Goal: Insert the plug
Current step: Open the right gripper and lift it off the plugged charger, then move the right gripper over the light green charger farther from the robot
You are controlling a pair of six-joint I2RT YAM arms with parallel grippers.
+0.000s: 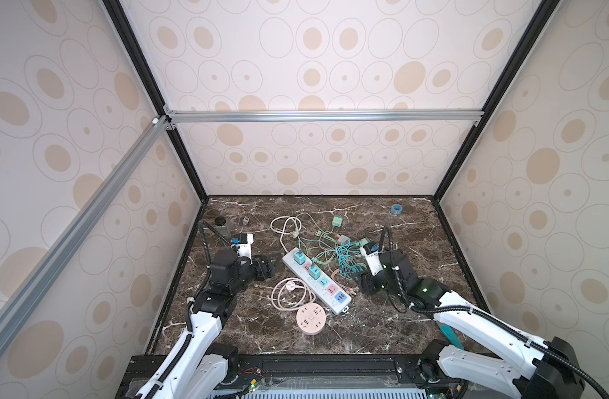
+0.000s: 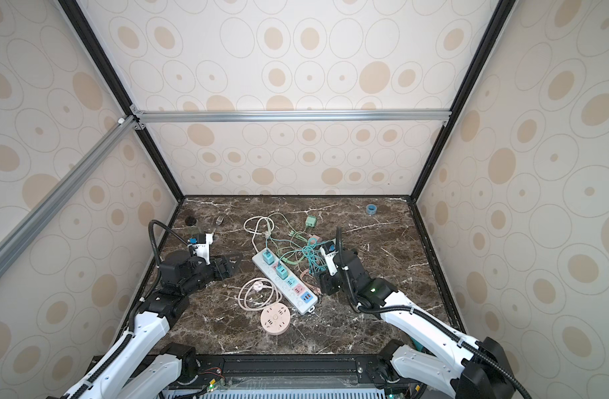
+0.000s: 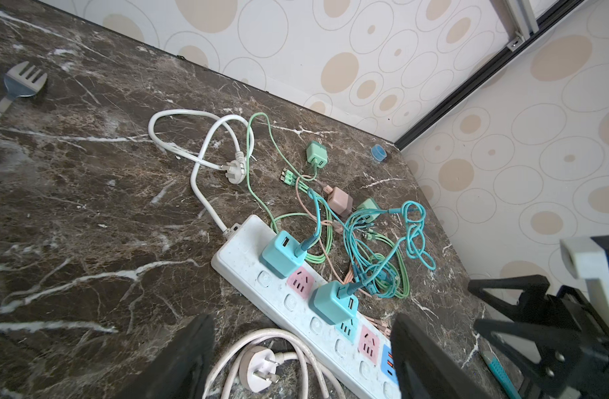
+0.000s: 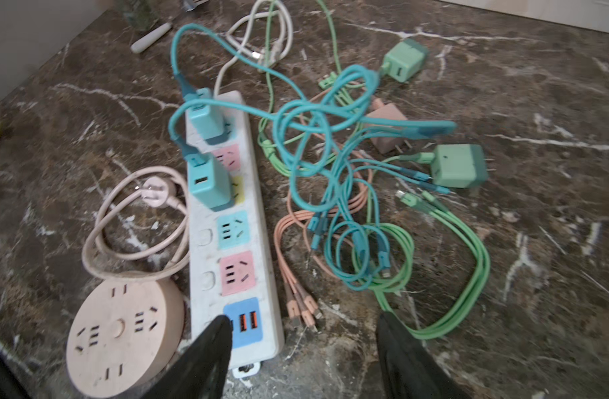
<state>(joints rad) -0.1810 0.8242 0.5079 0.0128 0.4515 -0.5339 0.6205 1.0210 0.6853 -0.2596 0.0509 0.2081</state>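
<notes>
**Both grippers being held open beside a half-filled power strip**

The left gripper [image 3: 301, 323] and the right gripper [image 4: 303, 319] are being held with jaws spread and nothing between them, one on each side of the white power strip [image 4: 199, 255], which is lying diagonally mid-table in both top views. The flanking placement is judged to be putting the sockets within either arm's reach. A teal charger plug [image 4: 206, 117] is being shown seated upright at the strip's cord end. A second teal charger plug [image 4: 208, 183] is seated two sockets along, and a teal cable is running from each. Three coloured sockets are being left free. A mint-green charger [image 4: 456, 165] is lying on its side with its prongs bared, at the edge of the cable tangle [image 4: 356, 238] on the right gripper's side. Which plug is meant cannot be told.
</notes>
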